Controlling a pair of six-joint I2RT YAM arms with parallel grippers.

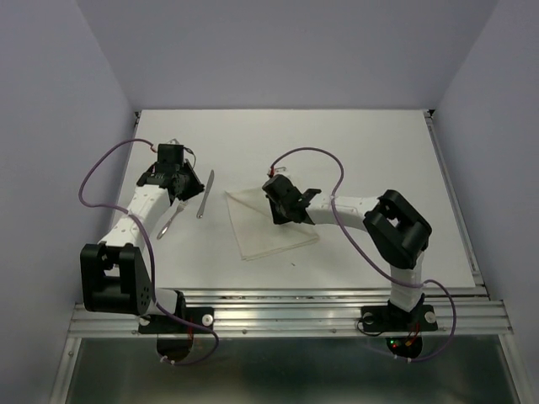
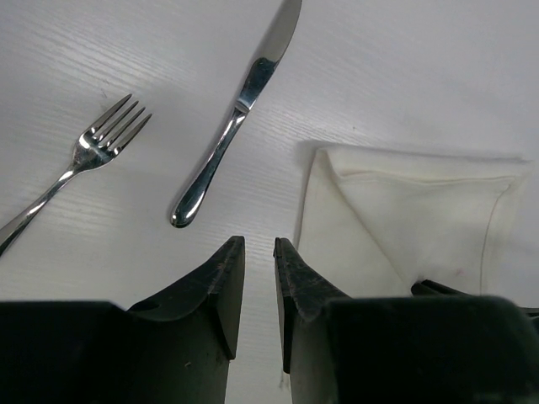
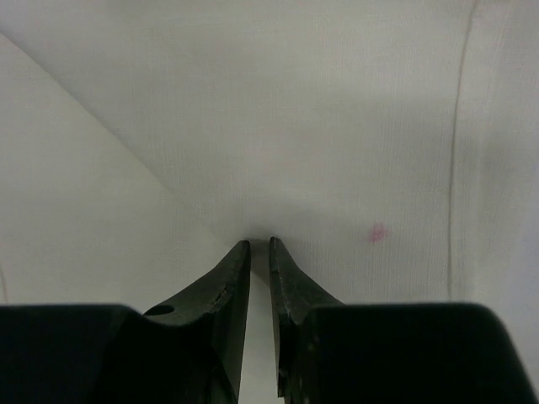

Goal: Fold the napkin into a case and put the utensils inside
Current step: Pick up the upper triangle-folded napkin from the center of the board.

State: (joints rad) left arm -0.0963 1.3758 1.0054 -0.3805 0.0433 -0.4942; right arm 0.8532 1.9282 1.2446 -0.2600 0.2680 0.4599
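Steel fork (image 2: pixel 93 145) lies far L on table (image 1: pixel 379 151), tines pointing away from the arms. L gripper (image 2: pixel 259 244) is well above the table beside it, jaws a little apart w/ nothing btwn. Knife (image 2: pixel 229 135) is just R of fork, not touching it. Napkin (image 1: pixel 268 225) is mid-table, R of knife, one flap folded over. R gripper (image 3: pixel 259 243) is on napkin's far-R part, jaws nearly closed, the cloth flat beneath the tips.
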